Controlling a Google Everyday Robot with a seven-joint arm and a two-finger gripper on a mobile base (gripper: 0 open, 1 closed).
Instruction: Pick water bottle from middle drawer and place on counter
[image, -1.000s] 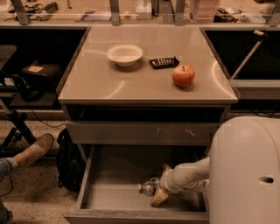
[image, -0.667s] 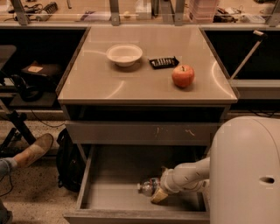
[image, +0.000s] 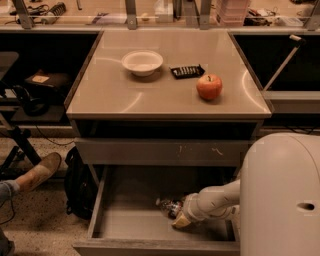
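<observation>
The water bottle (image: 168, 206) lies on its side on the floor of the open middle drawer (image: 125, 225), right of its centre. Its label band shows faintly and its cap end points left. My gripper (image: 181, 219) reaches down into the drawer from the right on a white arm (image: 215, 200) and sits right at the bottle's right end, touching or nearly touching it. The counter (image: 150, 92) is the beige-grey tabletop above the drawers.
On the counter stand a white bowl (image: 142, 62), a small black packet (image: 187, 71) and a red apple (image: 209, 86). A shut drawer front with pale scratches (image: 160, 151) is above the open drawer. My white body (image: 280, 195) fills the lower right. A black bag (image: 80, 185) and a person's shoe (image: 37, 172) are at the left.
</observation>
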